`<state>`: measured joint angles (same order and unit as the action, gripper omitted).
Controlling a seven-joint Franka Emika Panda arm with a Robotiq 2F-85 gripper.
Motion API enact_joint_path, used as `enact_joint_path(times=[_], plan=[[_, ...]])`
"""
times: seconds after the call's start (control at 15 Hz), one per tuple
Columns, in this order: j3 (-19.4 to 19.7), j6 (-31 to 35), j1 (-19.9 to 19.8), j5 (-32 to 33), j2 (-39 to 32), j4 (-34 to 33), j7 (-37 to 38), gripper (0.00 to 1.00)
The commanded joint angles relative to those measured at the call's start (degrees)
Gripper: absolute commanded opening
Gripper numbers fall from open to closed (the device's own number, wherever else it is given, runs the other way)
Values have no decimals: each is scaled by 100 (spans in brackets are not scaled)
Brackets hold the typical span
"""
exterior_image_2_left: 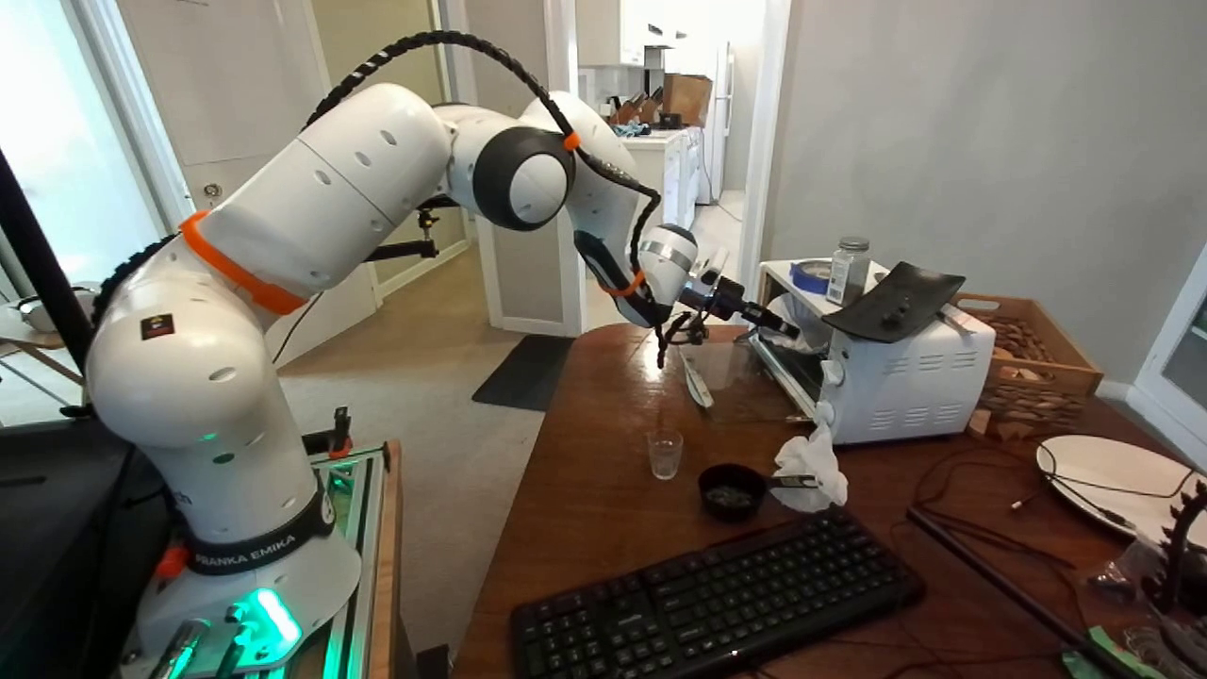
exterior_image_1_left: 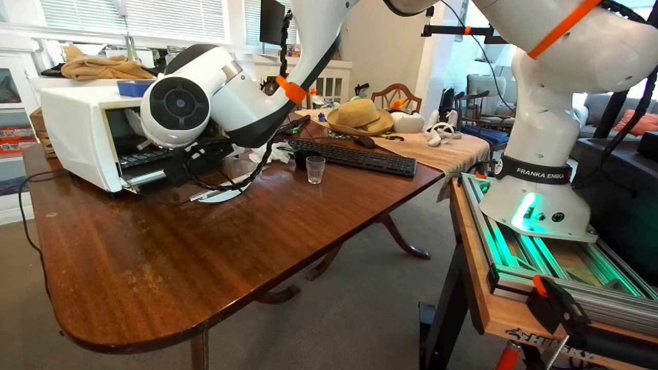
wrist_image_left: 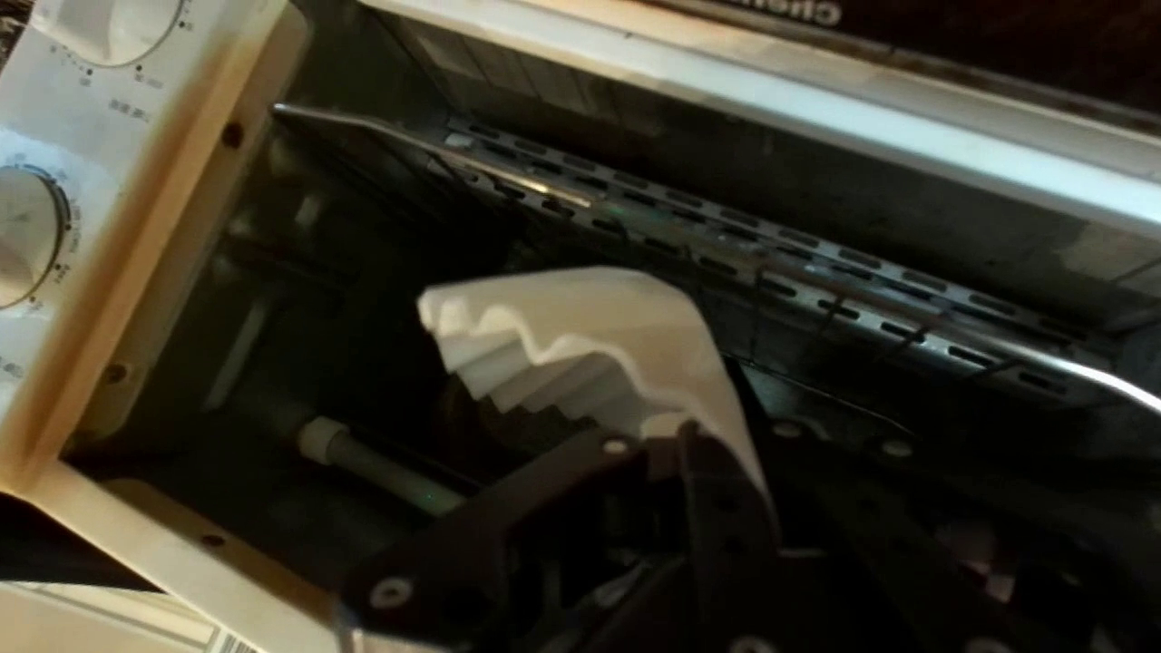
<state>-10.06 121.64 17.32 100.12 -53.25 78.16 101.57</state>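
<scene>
End effector (wrist_image_left: pixel 673 437), pleated white piece (wrist_image_left: pixel 608 313) between fingertips (wrist_image_left: pixel 712 472)

Near me on the tabletop (exterior_image_2_left: pixel 575 490) lies the keyboard (exterior_image_2_left: pixel 717 599); behind it, the bowl (exterior_image_2_left: pixel 728 514), glass (exterior_image_2_left: pixel 665 455) to its left. Beyond stands the oven (exterior_image_2_left: pixel 905 396): jar (exterior_image_2_left: pixel 849 272) on top, gripper (wrist_image_left: pixel 667 433) and filter (wrist_image_left: pixel 626 308) at its mouth.

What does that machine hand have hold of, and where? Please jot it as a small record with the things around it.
Gripper: closed on a white pleated piece, perhaps a paper filter
Place: at the open front of a white toaster oven
On top of the oven: glass jar, black curved tray
On the table: drinking glass, black bowl, black keyboard
</scene>
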Motion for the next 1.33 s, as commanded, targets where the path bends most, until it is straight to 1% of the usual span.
enact_joint_path(times=[0.0,0.2,0.4,0.6,0.8,1.2,1.27], plan=[[77,46,54,-61,-5,-22,-17,0],[38,163,16,-119,30,0,-206,0],[21,382,-51,-97,29,1,-147,0],[43,736,-188,-75,81,62,-97,0],[79,1091,-395,-162,140,92,-299,0],[153,1387,-638,-521,137,-77,-888,0],[152,1449,-654,-600,130,-108,-1013,26]])
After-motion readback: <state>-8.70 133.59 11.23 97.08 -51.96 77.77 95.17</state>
